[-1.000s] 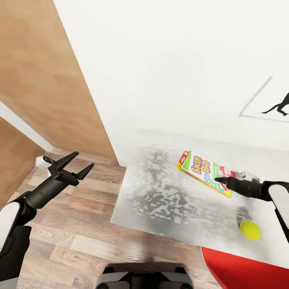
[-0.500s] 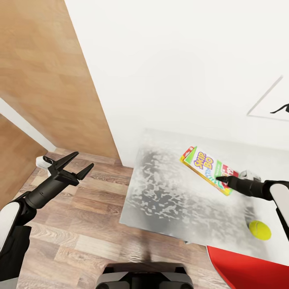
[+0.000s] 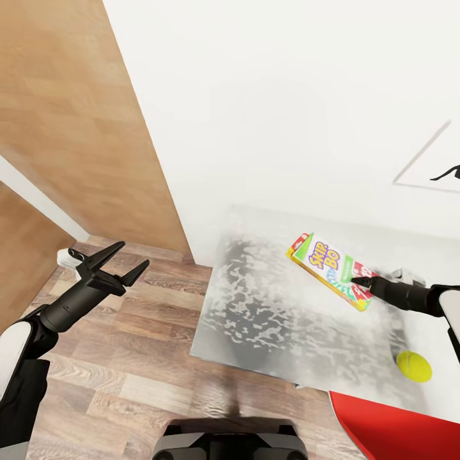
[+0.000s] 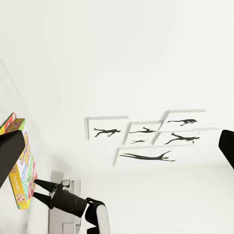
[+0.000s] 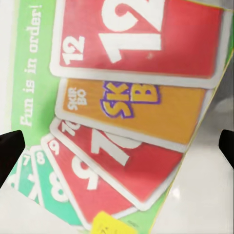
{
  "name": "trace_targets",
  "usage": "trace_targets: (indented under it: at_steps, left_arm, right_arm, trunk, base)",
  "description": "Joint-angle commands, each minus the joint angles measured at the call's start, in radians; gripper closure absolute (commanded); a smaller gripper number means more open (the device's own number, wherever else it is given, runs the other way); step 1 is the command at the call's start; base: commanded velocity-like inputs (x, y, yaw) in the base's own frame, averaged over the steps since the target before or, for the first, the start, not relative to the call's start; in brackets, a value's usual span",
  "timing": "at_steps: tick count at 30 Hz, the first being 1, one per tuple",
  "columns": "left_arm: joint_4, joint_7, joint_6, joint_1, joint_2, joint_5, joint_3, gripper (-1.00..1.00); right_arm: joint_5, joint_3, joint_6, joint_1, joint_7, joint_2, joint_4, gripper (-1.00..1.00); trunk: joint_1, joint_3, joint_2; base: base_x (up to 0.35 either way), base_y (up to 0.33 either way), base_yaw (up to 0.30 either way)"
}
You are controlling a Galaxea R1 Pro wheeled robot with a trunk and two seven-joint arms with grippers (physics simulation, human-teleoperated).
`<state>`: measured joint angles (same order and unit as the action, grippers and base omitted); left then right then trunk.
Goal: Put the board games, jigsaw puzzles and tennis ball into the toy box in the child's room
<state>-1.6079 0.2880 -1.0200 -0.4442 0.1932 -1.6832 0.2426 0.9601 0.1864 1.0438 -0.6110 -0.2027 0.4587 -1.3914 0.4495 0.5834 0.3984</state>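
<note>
A board game, the "Skip-Bo" box (image 3: 327,267), lies flat on the white table (image 3: 268,313) near the wall. My right gripper (image 3: 358,281) hovers at the box's right end, open; in the right wrist view the box's printed cards (image 5: 126,107) sit between the two spread fingertips. The left wrist view catches the same box (image 4: 22,168) with the right gripper (image 4: 41,191) beside it. The tennis ball (image 3: 414,366) rests on the table, nearer to me than the right arm. My left gripper (image 3: 124,260) is open and empty over the floor, left of the table.
A red rounded thing (image 3: 383,428) overlaps the table's near right corner. The white wall (image 3: 287,115) behind the table carries framed silhouette pictures (image 3: 437,167). A wooden panel (image 3: 64,128) stands at the left, with wood floor (image 3: 128,364) below it.
The head view shifted a second ago, sliding the table rightward in the picture. Since then the right gripper has drawn slightly right along the Skip-Bo box. The left arm has not moved.
</note>
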Motion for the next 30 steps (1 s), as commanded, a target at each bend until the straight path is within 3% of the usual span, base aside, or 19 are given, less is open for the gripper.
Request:
trace_targets:
  at_steps: [1,9,20,30]
  left_arm:
    - [0.000,0.008,-0.003,-0.001,0.000,0.008,0.001,-1.00]
    - [0.000,0.006,-0.002,0.000,0.000,0.008,0.000,-1.00]
    - [0.000,0.005,-0.002,0.000,0.000,0.008,-0.001,-1.00]
    - [0.000,0.005,-0.002,0.001,-0.001,0.028,-0.002,-1.00]
  right_arm:
    - [0.010,0.003,0.003,-0.002,-0.011,0.000,-0.001,-1.00]
    - [0.010,0.010,0.003,-0.009,-0.013,0.001,0.000,-1.00]
    - [0.008,0.013,0.003,-0.014,-0.012,0.003,0.000,-1.00]
    - [0.007,0.016,0.003,-0.015,-0.007,0.006,0.000,-1.00]
  trunk:
    - [0.001,0.001,0.002]
    - [0.001,0.002,0.002]
    - [0.001,0.006,0.002]
    - [0.001,0.007,0.002]
  base:
    - [0.000,0.001,0.012]
    - [0.000,0.000,0.110]
    - [0.000,0.000,0.247]
    - [0.000,0.000,0.145]
